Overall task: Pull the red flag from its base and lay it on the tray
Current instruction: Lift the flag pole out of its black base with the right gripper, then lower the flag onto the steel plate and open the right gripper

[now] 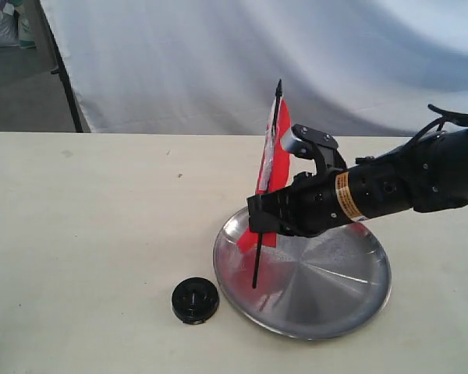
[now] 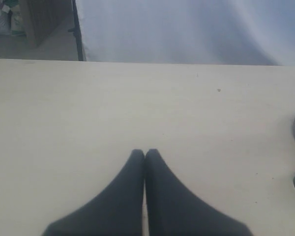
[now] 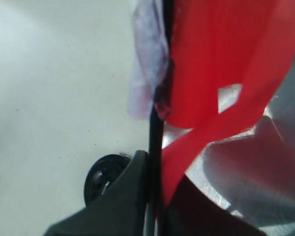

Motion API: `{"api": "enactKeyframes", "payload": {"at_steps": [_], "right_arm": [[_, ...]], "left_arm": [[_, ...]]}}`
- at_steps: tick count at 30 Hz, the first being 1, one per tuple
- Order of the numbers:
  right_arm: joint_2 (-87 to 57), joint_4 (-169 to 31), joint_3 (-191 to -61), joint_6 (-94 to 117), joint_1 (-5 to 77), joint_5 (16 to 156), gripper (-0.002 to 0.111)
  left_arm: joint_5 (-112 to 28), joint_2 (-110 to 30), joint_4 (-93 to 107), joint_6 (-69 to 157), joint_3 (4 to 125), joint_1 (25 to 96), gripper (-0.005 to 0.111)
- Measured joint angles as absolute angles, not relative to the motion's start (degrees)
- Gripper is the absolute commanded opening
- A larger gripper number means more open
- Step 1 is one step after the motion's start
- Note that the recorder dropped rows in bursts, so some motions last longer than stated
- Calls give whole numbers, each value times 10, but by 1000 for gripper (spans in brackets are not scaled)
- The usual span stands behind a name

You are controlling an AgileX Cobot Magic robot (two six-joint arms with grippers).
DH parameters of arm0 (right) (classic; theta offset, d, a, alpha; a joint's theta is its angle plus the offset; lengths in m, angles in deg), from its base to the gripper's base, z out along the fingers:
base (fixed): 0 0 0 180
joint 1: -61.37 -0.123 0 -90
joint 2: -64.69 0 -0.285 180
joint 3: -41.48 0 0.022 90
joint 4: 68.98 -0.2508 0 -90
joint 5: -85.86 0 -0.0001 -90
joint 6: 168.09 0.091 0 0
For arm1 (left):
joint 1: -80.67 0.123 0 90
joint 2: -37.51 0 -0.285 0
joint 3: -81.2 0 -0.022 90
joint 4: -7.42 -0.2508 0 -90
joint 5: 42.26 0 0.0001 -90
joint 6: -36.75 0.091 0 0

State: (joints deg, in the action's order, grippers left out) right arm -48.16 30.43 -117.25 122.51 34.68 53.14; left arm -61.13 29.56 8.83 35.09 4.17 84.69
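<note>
One pale table [image 1: 101, 226] | white backdrop [image 1: 218, 62] | right end effector [image 1: 259, 220] pinching red flag [image 1: 281, 156] | left end effector [image 2: 145, 153] pressed together

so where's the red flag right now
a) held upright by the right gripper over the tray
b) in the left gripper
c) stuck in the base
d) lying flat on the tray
a: the right gripper is shut on the stick of the red flag, holding it roughly upright over the tray, while the base sits empty beside it.
</note>
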Motion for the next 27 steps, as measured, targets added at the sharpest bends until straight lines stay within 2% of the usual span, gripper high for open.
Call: {"api": "enactKeyframes", "payload": {"at_steps": [9, 11, 13, 16, 18, 20, 24, 27], "right_arm": [[-543, 308, -1165, 1215, 348, 542, 0], [-551, 307, -1165, 1208, 348, 542, 5], [-558, 306, -1165, 1199, 348, 542, 20], [-568, 308, -1165, 1195, 348, 542, 54], [-569, 308, -1165, 1194, 348, 543, 67], [-569, 308, -1165, 1194, 348, 543, 67], [-569, 308, -1165, 1198, 348, 543, 58], [-569, 308, -1165, 1199, 348, 543, 56]], "left_arm": [[-611, 296, 88, 351, 42, 847, 0], [-611, 296, 88, 351, 42, 847, 0], [-611, 296, 88, 351, 42, 847, 0], [-611, 296, 88, 351, 42, 847, 0], [-611, 296, 88, 351, 42, 847, 0], [-611, 296, 88, 351, 42, 847, 0], [-611, 296, 88, 351, 42, 847, 0], [-611, 296, 88, 351, 42, 847, 0]]}}
